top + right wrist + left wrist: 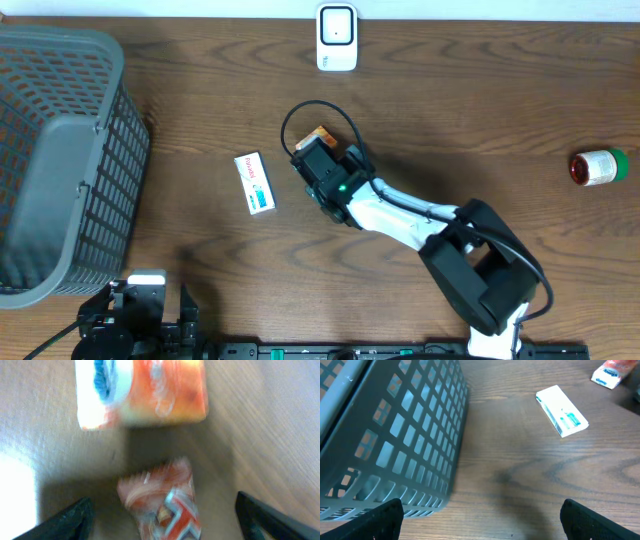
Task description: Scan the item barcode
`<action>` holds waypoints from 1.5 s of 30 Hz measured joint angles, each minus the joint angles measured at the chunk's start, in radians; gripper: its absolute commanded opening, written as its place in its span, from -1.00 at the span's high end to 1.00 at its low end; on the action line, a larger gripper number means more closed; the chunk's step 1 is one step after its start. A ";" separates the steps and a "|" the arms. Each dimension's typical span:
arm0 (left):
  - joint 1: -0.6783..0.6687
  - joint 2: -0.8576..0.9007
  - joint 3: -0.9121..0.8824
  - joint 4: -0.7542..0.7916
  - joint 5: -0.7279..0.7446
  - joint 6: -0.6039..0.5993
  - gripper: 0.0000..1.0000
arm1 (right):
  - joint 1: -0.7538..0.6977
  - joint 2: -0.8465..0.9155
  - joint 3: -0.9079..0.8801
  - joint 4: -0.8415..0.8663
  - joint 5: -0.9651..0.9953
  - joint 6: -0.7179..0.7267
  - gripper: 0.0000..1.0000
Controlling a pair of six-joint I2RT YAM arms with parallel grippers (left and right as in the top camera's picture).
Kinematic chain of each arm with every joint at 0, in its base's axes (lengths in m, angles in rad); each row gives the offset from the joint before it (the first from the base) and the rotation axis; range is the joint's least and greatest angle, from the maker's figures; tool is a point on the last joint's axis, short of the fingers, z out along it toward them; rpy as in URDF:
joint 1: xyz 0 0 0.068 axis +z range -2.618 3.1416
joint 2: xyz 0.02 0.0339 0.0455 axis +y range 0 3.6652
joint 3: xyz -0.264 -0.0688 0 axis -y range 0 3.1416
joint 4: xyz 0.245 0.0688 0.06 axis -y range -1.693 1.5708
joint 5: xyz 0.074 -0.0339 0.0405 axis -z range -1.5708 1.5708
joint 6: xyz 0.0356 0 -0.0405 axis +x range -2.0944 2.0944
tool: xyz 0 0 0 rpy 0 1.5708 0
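Fingers (70, 520) of my right end effector (162, 515) stand wide over the wooden counter (280, 410), a small crinkled orange-red sachet (160, 500) lying between them just beside a blurred orange-and-white box (145, 390), while my left end effector (480, 510) gapes wide and empty beside the grey mesh basket (395, 435).

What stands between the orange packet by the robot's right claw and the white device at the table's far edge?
Nothing visible does: only bare brown wooden table lies between the orange packet and the white scanner-like device.

Basket (60, 150) blocks left side; bare tabletop (480, 120) between scanner (337, 37), bottle (598, 167).
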 measured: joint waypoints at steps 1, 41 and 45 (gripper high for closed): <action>0.000 0.000 0.000 0.001 0.000 0.000 -0.98 | 0.000 0.015 0.011 0.009 0.018 0.000 -0.59; 0.000 0.000 0.000 0.001 0.000 0.000 -0.98 | -0.056 0.037 0.293 -0.541 -0.615 0.253 0.98; 0.000 0.000 0.000 0.001 0.000 0.000 -0.99 | -0.159 0.033 0.296 -0.539 -1.019 0.175 0.98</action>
